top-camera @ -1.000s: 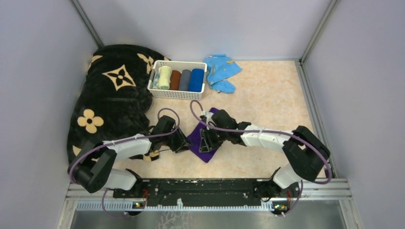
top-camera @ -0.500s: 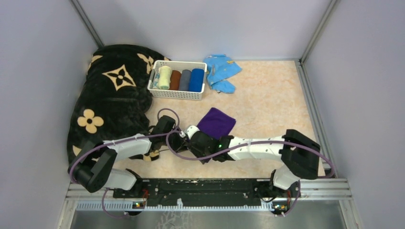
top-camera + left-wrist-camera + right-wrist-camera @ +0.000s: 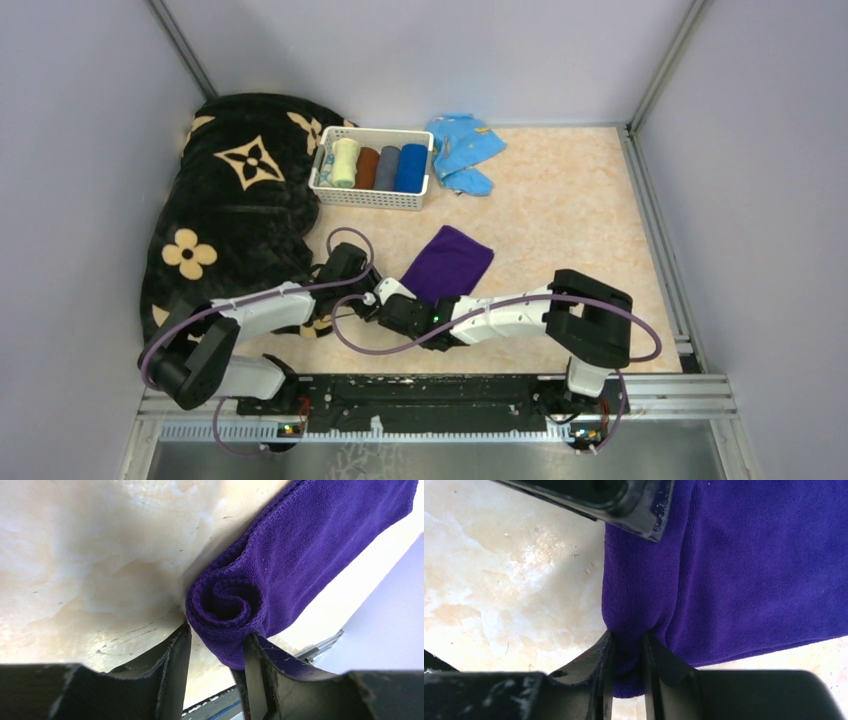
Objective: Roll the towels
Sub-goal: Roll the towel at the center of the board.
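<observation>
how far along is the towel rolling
Done: five rolled towels sit in the basket. In hand: the purple towel, its near end curled into a small roll that the left gripper clamps, while the right gripper pinches its edge. Left: most of it lies flat, unrolled.

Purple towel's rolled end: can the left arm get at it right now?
Very likely yes. The left gripper has the rolled end of the purple towel between its fingers, apparently gripping it. The right gripper pinches the towel's edge nearby without blocking it.
</observation>
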{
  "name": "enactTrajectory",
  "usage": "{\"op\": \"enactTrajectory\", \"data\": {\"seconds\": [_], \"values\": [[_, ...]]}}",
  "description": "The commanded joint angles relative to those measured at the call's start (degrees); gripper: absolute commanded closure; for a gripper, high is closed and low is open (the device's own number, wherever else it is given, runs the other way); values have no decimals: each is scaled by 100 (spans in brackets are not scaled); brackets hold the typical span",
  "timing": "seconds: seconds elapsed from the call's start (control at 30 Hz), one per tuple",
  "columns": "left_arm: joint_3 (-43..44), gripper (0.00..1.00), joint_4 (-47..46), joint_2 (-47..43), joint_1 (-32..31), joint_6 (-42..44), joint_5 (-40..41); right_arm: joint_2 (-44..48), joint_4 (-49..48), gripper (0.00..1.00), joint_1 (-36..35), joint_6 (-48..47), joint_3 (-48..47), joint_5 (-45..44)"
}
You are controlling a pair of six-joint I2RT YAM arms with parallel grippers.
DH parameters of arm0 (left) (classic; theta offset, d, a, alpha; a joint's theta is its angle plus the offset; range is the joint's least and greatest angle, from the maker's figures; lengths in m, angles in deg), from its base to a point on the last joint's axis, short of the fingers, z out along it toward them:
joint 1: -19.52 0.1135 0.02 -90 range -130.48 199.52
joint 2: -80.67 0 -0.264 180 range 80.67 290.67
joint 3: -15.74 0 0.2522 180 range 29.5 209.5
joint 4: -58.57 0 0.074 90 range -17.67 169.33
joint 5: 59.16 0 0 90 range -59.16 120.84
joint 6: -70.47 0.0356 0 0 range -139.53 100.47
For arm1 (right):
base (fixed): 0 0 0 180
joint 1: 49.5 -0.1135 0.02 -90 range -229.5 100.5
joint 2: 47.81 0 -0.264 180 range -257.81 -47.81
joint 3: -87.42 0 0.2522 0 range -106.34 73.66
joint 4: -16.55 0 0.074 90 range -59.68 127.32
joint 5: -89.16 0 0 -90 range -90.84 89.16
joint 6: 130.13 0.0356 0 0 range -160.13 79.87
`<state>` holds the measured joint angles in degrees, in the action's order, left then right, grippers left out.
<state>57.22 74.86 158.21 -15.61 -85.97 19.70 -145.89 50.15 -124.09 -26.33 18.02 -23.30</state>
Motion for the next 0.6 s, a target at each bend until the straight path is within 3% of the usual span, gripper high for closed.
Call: {"op": "enactTrajectory", "data": {"seconds": [0.0,0.1,0.33,0.57], "values": [[-12,49,773,-294,15,122,597,-215,9,86,-1,-45,-1,160],[17,43,1050,-641,24,201,840,155,-368,100,344,-79,229,1190],[-130,32,1408,-1486,65,403,1012,1105,-2254,100,1749,559,1077,4915],[-469,29,956,-2097,68,579,714,555,-4873,100,3110,2454,1948,7172]]}}
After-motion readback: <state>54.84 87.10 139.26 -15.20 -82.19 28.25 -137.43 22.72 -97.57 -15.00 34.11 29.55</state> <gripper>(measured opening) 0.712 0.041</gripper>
